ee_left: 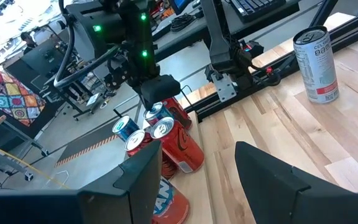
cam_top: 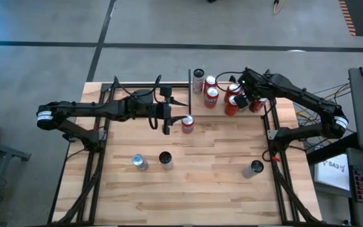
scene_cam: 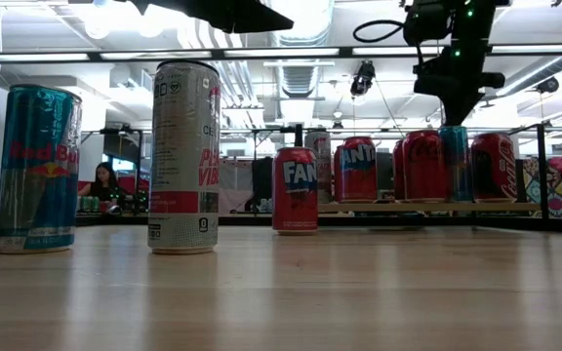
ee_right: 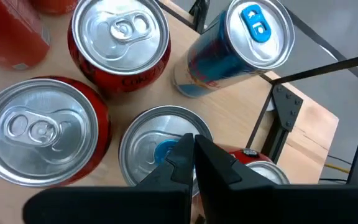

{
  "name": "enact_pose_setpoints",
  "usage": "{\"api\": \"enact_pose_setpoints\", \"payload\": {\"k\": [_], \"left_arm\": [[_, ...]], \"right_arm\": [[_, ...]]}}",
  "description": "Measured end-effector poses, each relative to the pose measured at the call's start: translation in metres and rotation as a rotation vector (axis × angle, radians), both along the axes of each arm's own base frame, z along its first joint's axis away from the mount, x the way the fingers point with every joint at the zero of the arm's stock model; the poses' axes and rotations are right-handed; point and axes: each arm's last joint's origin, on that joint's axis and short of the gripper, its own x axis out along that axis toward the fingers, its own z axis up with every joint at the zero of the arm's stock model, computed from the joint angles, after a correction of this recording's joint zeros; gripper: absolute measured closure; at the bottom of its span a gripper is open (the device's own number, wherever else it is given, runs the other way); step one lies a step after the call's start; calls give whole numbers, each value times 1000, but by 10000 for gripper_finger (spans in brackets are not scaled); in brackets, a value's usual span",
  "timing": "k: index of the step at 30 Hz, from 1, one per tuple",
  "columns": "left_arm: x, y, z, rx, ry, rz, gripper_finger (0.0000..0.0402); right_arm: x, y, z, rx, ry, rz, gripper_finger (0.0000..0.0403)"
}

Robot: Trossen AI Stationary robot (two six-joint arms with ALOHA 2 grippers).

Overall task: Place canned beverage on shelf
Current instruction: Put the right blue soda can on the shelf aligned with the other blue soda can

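Shelf (cam_top: 197,94) crowded; spare cans (cam_top: 139,162) on tabletop (cam_top: 194,189)

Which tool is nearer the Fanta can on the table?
Left. The left tool sits right beside the Fanta can, fingers open and not on it. The right tool is off over the shelf, shut, above the cans there.

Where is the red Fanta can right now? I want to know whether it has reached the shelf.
Not yet: in the high view the red Fanta can stands on the tabletop beside the left gripper, short of the shelf.
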Motion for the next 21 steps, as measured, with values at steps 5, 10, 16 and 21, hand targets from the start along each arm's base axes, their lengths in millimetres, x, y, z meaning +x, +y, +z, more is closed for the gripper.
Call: {"api": "enact_pose_setpoints", "payload": {"k": [5,10,16,21], "left_arm": [[0,0,0,-2,0,0,212],[0,0,0,-5,-1,1,212],[0,0,0,-16,-2,3,212],[0,0,0,-16,-2,3,212]], "right_arm": [[-1,-1,0,-31,26,-12,394],[-1,-2,2,-50,37,-17,394],[0,-3,8,-67,16,-18,394],[2,-3,14,-74,-20,-23,394]]}}
